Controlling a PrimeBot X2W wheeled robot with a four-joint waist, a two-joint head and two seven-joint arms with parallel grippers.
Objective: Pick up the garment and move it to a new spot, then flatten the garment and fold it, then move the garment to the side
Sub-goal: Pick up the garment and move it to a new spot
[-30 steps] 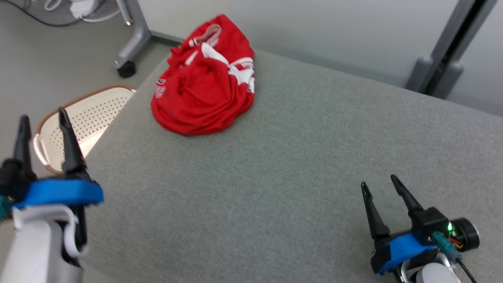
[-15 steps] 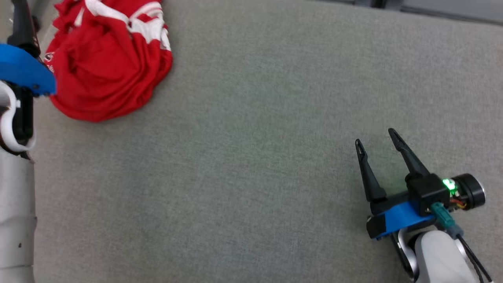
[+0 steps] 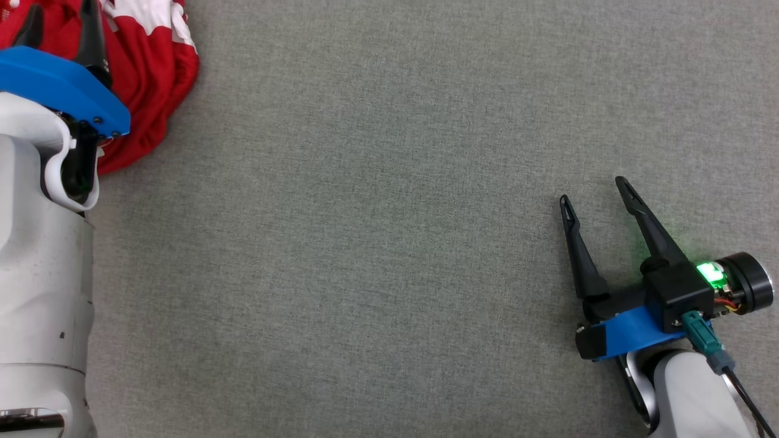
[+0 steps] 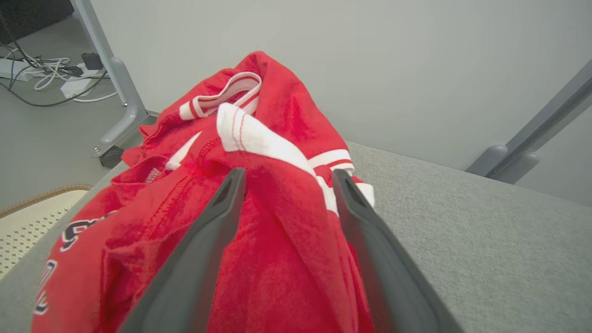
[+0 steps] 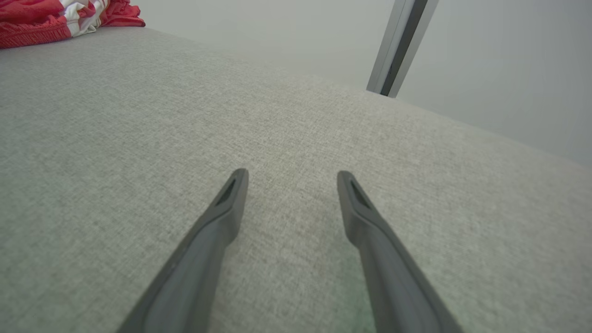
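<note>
Garment (image 4: 277, 106) lies beneath the spread left gripper (image 4: 289, 175), perhaps touching.

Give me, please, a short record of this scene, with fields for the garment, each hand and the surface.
garment: red jersey with white trim, crumpled in a heap, not flattened
surface: grey fabric top, with the jersey near its left edge
left hand: open, over the jersey, fingers either side of a raised fold
right hand: open, holding nothing, over bare fabric, apart from the jersey
beside the surface: cream perforated basket, lower down
task stage: jersey not yet picked up
</note>
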